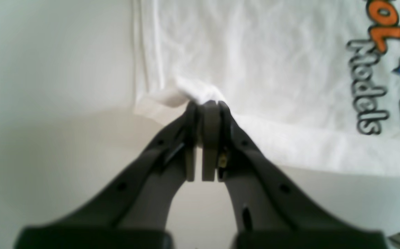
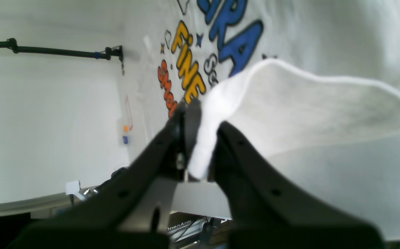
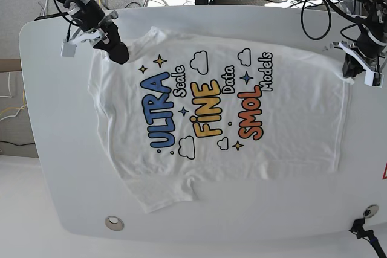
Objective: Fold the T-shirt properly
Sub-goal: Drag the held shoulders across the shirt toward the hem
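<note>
The white T-shirt [image 3: 205, 113] lies print up, spread on the white table [image 3: 60, 167], collar toward the left of the base view. My right gripper [image 3: 119, 54] is shut on a fold of white cloth at the far sleeve and shoulder. In the right wrist view the gripper [image 2: 201, 117] holds this fold [image 2: 217, 100] raised above the print [image 2: 186, 72]. My left gripper [image 3: 349, 69] is shut on the far hem corner. In the left wrist view the gripper [image 1: 205, 103] pinches a small bunch of cloth [image 1: 193, 90] at the shirt's edge, high over the table.
Cables [image 3: 314, 4] and stands crowd the far side beyond the table. A round hole [image 3: 113, 223] sits near the front left edge. A black clamp [image 3: 363, 226] sits at the front right. A black jointed pole stands out beyond the table's edge in the right wrist view.
</note>
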